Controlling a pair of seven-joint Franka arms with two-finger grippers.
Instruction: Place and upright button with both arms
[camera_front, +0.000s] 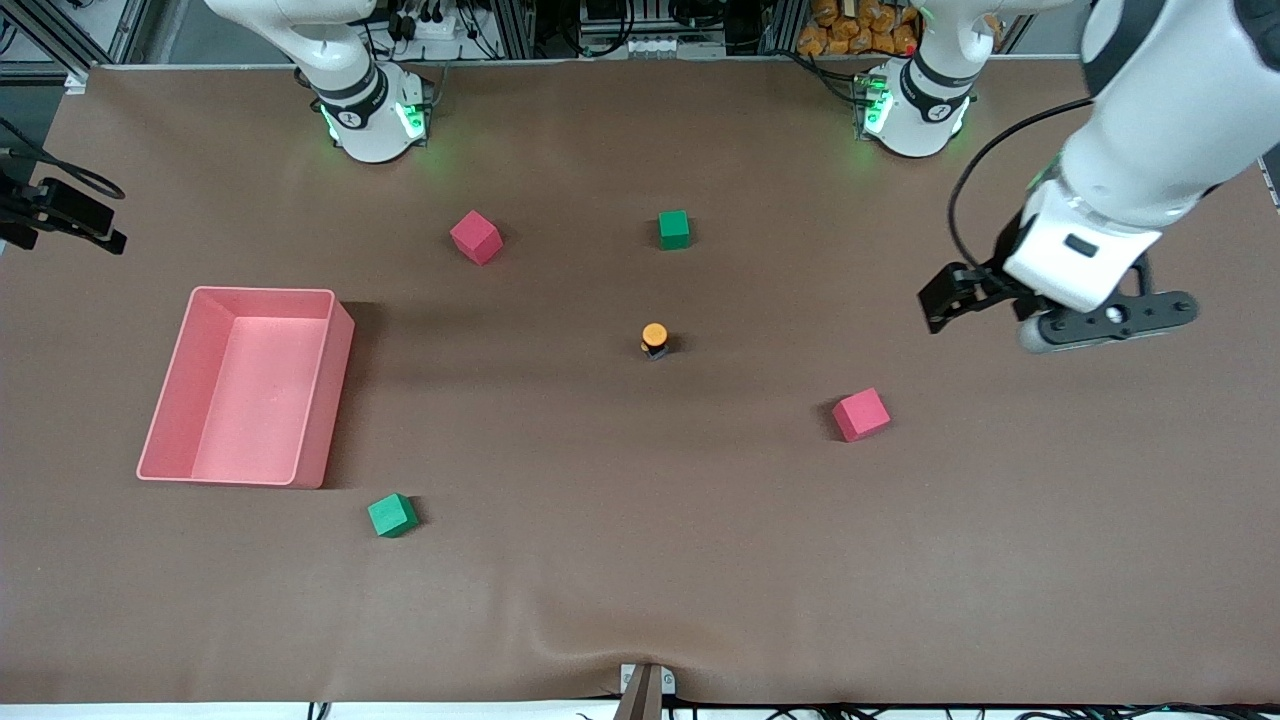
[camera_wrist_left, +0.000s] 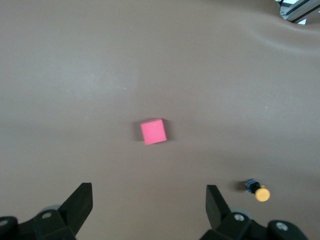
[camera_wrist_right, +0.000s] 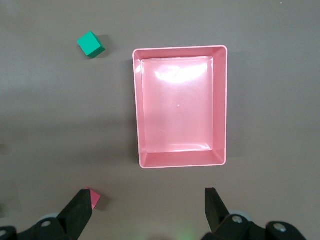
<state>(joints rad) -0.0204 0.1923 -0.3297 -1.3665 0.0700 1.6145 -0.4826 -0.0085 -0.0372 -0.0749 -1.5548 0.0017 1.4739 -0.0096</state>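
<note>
The button (camera_front: 654, 338), a tiny black cylinder with a round orange cap, stands upright near the middle of the brown table (camera_front: 640, 560), touched by nothing. The left gripper (camera_front: 1010, 310) hangs in the air over the table toward the left arm's end, jaws spread wide and empty; its wrist view shows a pink-red cube (camera_wrist_left: 153, 131) between the fingers' line of sight and the button (camera_wrist_left: 258, 191) off to one side. The right gripper (camera_wrist_right: 147, 212) is also spread wide and empty, over the pink rectangular plastic bin (camera_wrist_right: 180, 107), which lies toward the right arm's end of the table. Another pink-red cube (camera_front: 476, 237) and a green cube (camera_front: 674, 229) sit farther from the front camera than the button; a second green cube (camera_front: 392, 515) sits nearer, just beside the bin's corner.
</note>
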